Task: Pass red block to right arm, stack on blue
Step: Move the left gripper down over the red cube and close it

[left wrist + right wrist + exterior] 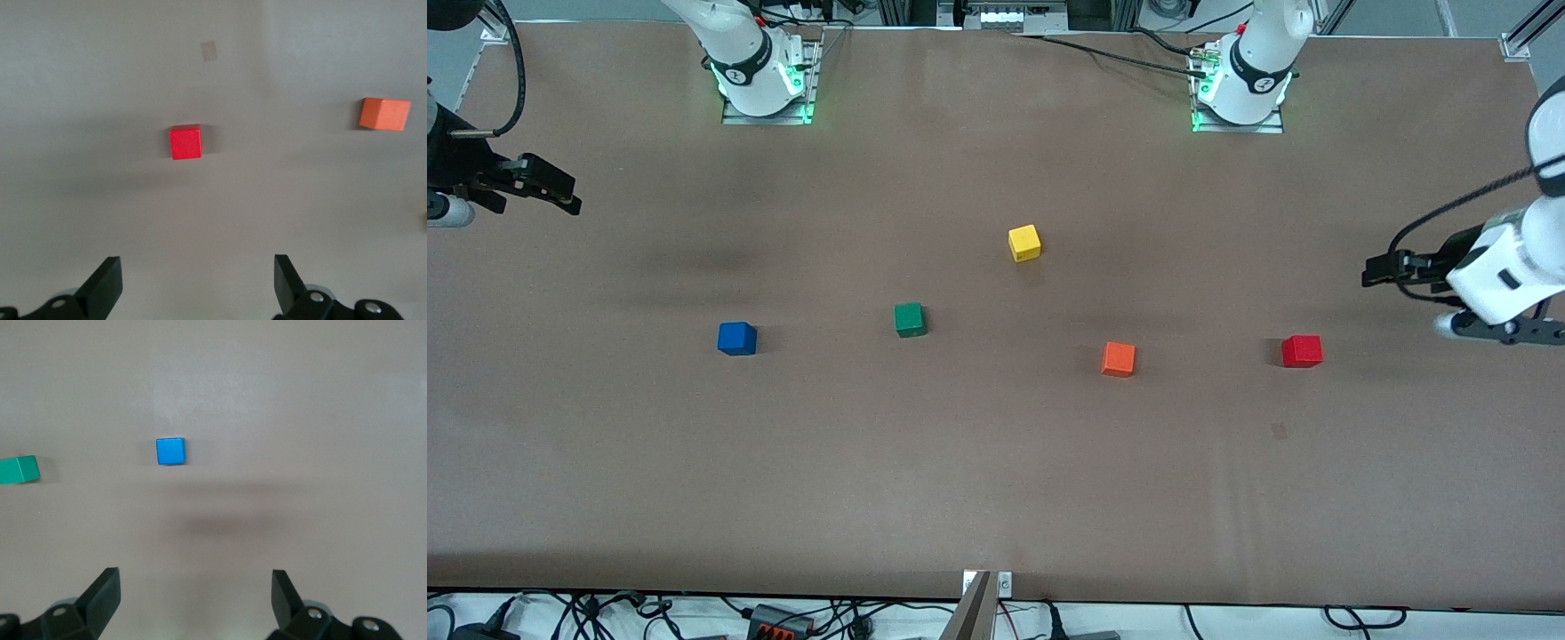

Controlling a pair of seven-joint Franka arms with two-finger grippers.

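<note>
Front view: the red block (pixel 1302 350) sits flat on the brown table (pixel 996 480) toward the left arm's end, beside the orange cube (pixel 1118 358) and well apart from it. It is a small bright red cube with no long axis; its edges lie nearly square to the table's edges, turned only slightly. The blue block (pixel 736 338) rests toward the right arm's end, alone, with the green cube (pixel 909 319) beside it and the yellow cube (pixel 1024 243) farther from the camera, near the middle. The left gripper (pixel 1376 268) hangs in the air over the table's edge at its own end, near the red block. The right gripper (pixel 569 197) hangs over its own end of the table.

Left wrist view: the left gripper (pixel 199 283) has its fingers spread wide, with nothing between them. The red block (pixel 185 143) lies on the table apart from them, top face showing, the orange cube (pixel 384 113) beside it.

Right wrist view: the right gripper (pixel 195 600) is likewise spread wide and empty. The blue block (pixel 170 451) lies apart from it, the green cube (pixel 19 469) at the picture's edge.
</note>
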